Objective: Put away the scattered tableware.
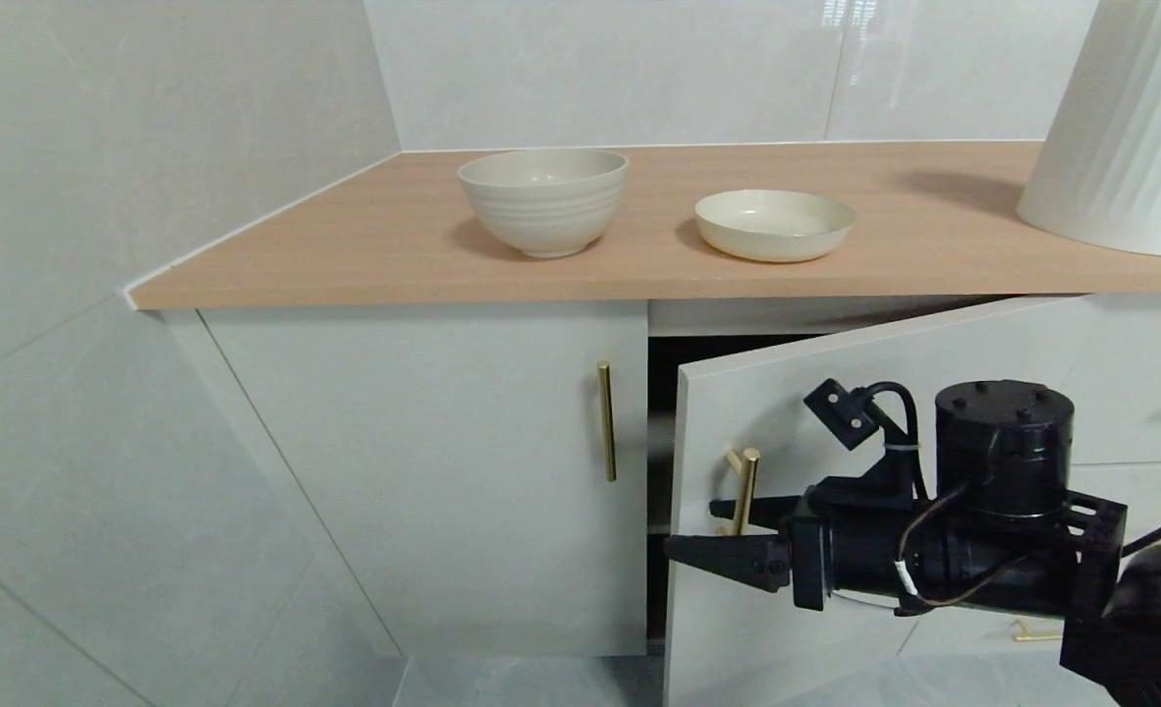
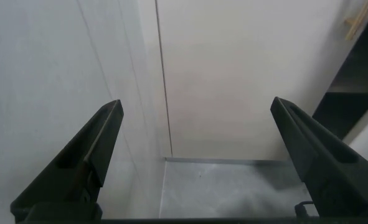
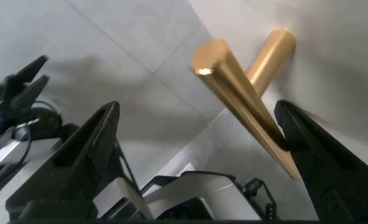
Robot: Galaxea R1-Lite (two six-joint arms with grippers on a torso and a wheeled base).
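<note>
The right gripper (image 1: 726, 533), lower right of the frame, has its jaws spread around the brass handle (image 1: 746, 483) of the half-open cabinet door (image 1: 787, 393), not clamped on it. The left gripper (image 2: 196, 155) gapes wide, empty. The bowl (image 1: 544, 199) and shallow dish (image 1: 774, 224) sit apart at upper centre on the countertop (image 1: 345, 257). They are probably stiff, glossy and chippable, best pinched at the rim. The door leaf crowds the room below the counter edge
</note>
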